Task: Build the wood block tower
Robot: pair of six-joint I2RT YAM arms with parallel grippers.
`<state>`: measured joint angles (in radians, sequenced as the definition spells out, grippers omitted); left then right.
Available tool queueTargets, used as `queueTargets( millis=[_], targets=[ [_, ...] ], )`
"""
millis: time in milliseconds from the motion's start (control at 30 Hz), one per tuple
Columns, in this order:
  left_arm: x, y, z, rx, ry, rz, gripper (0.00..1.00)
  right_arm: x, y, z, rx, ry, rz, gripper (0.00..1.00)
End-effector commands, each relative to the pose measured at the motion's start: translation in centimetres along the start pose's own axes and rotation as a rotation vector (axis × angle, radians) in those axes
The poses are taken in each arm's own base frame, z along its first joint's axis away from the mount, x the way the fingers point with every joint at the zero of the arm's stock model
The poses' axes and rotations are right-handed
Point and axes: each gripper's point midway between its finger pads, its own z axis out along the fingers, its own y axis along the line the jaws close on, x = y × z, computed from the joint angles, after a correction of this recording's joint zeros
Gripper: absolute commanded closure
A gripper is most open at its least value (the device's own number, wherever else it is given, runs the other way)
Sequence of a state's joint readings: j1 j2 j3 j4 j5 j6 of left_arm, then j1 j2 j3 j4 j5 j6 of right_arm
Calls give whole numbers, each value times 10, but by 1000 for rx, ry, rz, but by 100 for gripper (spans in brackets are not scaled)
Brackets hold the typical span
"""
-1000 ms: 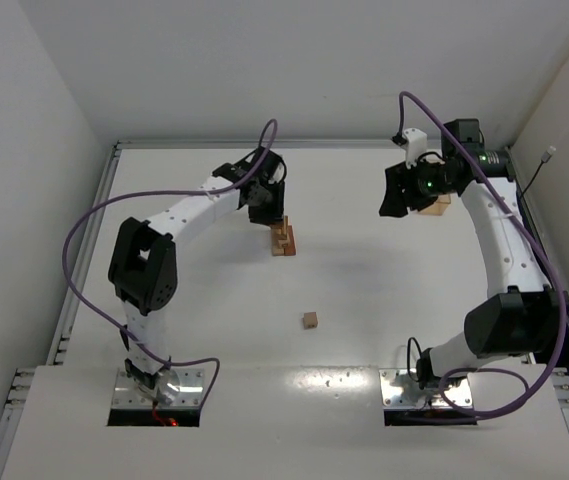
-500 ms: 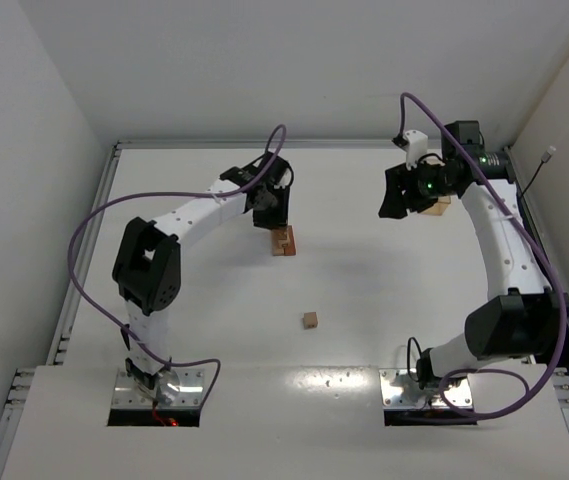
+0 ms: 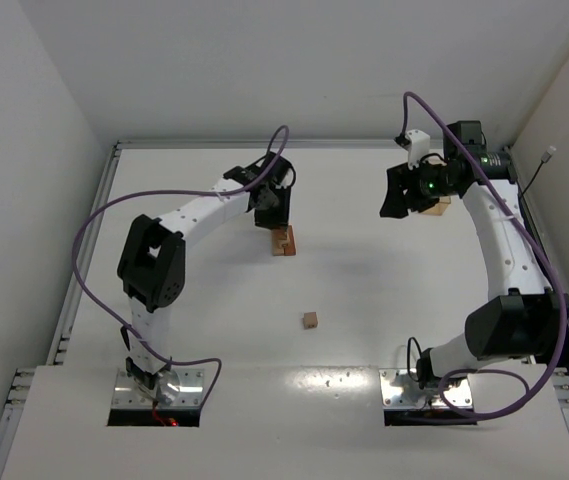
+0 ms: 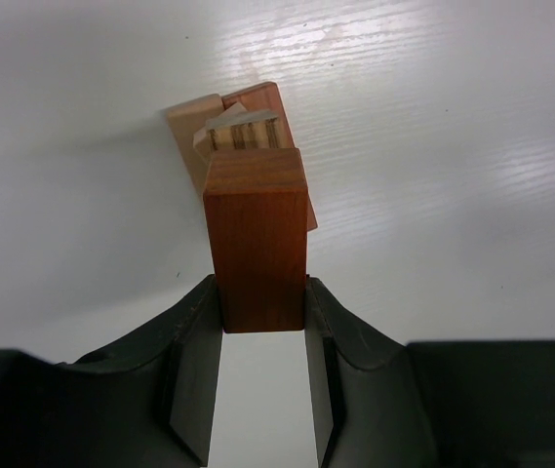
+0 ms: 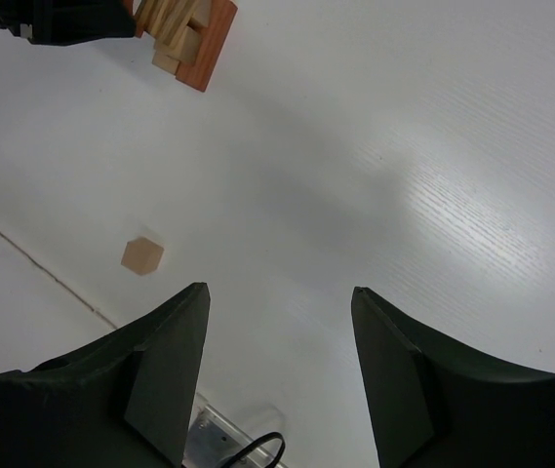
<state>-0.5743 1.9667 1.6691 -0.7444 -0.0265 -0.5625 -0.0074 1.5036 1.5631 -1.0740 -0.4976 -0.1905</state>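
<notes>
While the left hand [image 4: 262, 304] grips a block [image 4: 256, 239], the tower [image 4: 248, 119] lies beyond.

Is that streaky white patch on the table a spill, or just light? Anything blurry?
Only light. Left wrist view: glare streaks the table behind the tower, with soft shadow beside it. Right wrist view: a similar bright patch. Top view: even lighting, faint shadows, nothing blurred.

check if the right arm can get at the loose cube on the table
Probably yes: the right claw is open and empty, and the cube sits alone with nothing standing close around it.
</notes>
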Motion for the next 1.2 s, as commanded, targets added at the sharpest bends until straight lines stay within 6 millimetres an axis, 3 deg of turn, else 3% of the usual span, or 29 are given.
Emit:
queueTargets(
  millis=[0,633,867,900,1167],
  targets=[
    [-18,-7,-4,12,-49,-16,100,-8,0,-6,12,-45,-10,43],
    [-18,-14,4,25,-41,1,100,-10,-7,1,-7,-43,12,43],
    [-12,-15,7,39,-24,11,76,-13,-7,-1,-5,-50,8,43],
    [-12,-15,7,39,-24,11,69,-13,-7,-1,-5,-50,8,43],
    [-11,-14,3,42,-31,11,64,-13,-5,0,-13,-53,7,43]
  ],
)
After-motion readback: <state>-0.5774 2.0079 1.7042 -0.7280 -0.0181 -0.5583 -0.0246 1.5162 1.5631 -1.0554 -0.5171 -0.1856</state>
